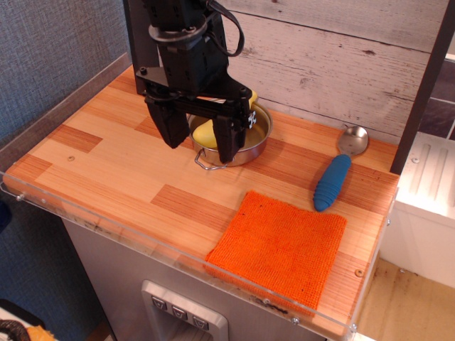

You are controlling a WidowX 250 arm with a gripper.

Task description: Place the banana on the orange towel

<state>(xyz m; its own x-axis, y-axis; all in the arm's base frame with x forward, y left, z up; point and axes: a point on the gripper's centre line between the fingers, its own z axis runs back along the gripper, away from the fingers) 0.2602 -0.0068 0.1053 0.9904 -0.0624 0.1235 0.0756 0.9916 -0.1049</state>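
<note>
The yellow banana (205,131) lies inside the steel pot (249,148) at the back middle of the wooden table; only part of it shows between the gripper fingers, with a bit of yellow behind the gripper. My black gripper (197,141) hangs over the pot's near left rim, open, its two fingers (168,122) spread on either side of the banana and holding nothing. The orange towel (279,246) lies flat at the front right of the table, bare.
A spoon with a blue ribbed handle (333,182) and a steel bowl lies right of the pot, behind the towel. A clear plastic lip (142,245) runs along the table's front edge. A dark post (425,78) stands at the right.
</note>
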